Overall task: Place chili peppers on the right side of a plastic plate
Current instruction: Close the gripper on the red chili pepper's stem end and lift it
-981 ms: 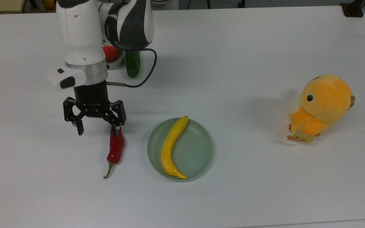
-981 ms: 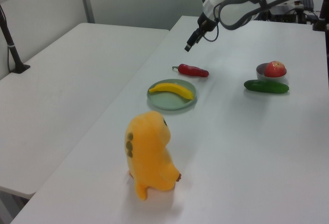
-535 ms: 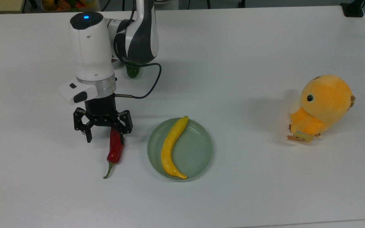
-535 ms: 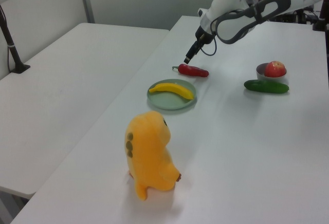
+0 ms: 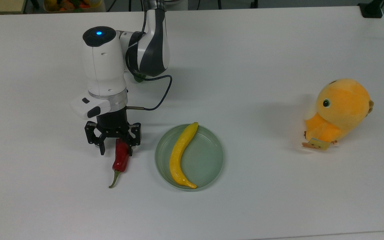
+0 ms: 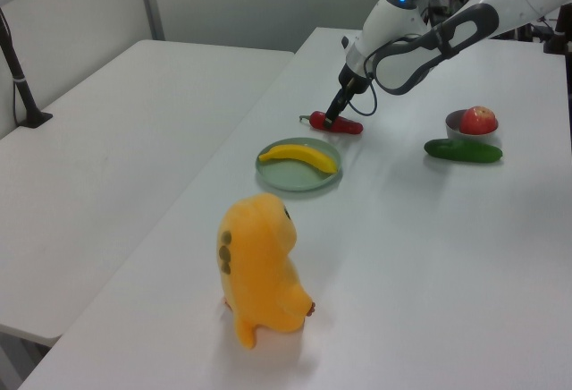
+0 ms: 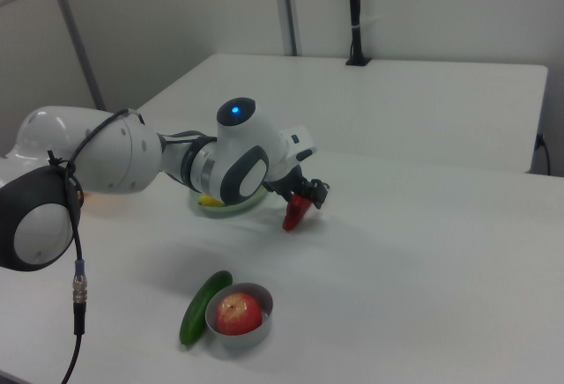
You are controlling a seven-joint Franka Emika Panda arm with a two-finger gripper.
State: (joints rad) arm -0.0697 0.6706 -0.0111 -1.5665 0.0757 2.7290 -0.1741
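The chili pepper (image 5: 121,160) is dark red with a green stem and lies flat on the white table, to the left of the plastic plate (image 5: 208,160) in the top view. My gripper (image 5: 116,152) is down over the chili's middle. It is open, with one finger on each side of the chili. In the left view the gripper (image 6: 334,122) sits at the chili (image 6: 347,126), beyond the plate (image 6: 293,175). In the right view the chili (image 7: 295,214) pokes out under the gripper (image 7: 308,195), and the arm partly hides the plate (image 7: 231,207).
A yellow banana (image 5: 179,156) lies across the plate's left half in the top view. An orange plush chick (image 5: 340,113) stands far to the top view's right. A green cucumber (image 6: 463,150) and a small bowl holding an apple (image 6: 476,121) sit behind the arm.
The gripper has come down and shifted toward the top view's right, and its fingers now straddle the chili's middle. The chili, plate and banana have not moved.
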